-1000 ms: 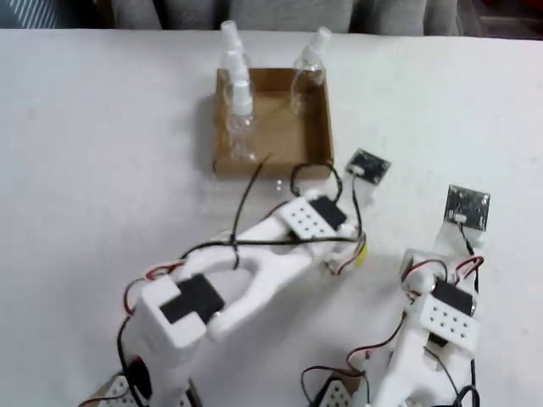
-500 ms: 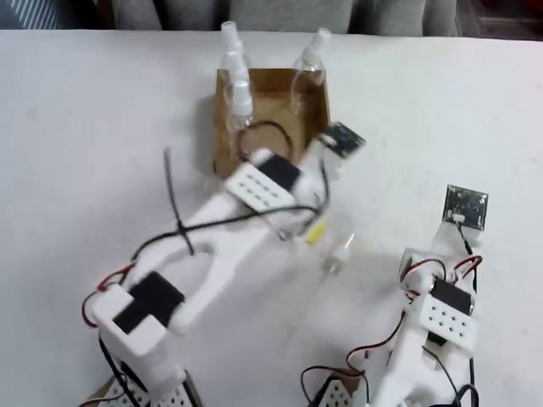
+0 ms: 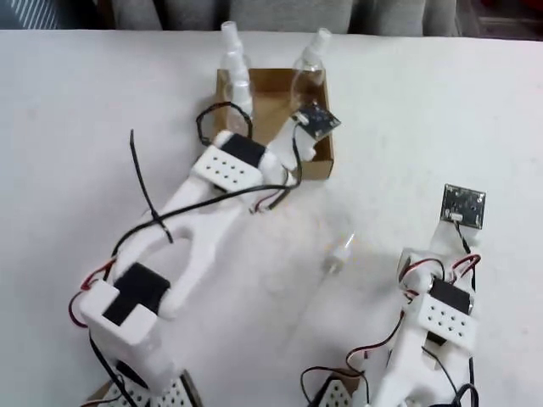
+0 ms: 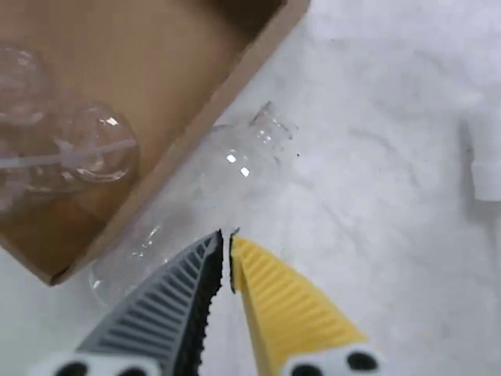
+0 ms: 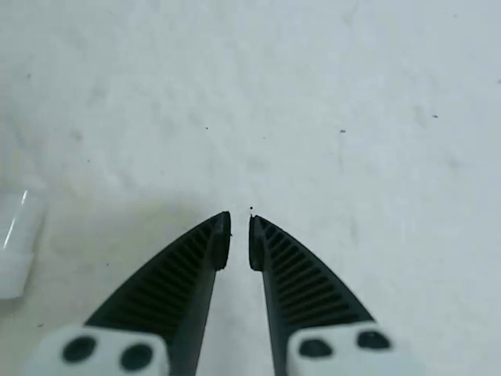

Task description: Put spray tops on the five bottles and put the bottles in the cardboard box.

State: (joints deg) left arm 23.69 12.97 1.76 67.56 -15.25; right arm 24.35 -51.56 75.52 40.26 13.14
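The high camera is sitting above the arms' side of the table (image 3: pixel 102 102) and looking down across it, far enough off to be taking in both arms and the box (image 3: pixel 318 165) at the far side. The left wrist camera is pointing down along the left gripper (image 4: pixel 225 235), close over a box corner that the high view is also covering. The right wrist camera is looking down past the right gripper (image 5: pixel 239 227), close to the tabletop, and sharing a loose spray top (image 5: pixel 16 243) with the high view.

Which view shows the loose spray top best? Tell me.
High view: the spray top lies whole on the table. Each wrist view has a white piece at its edge, likely it.
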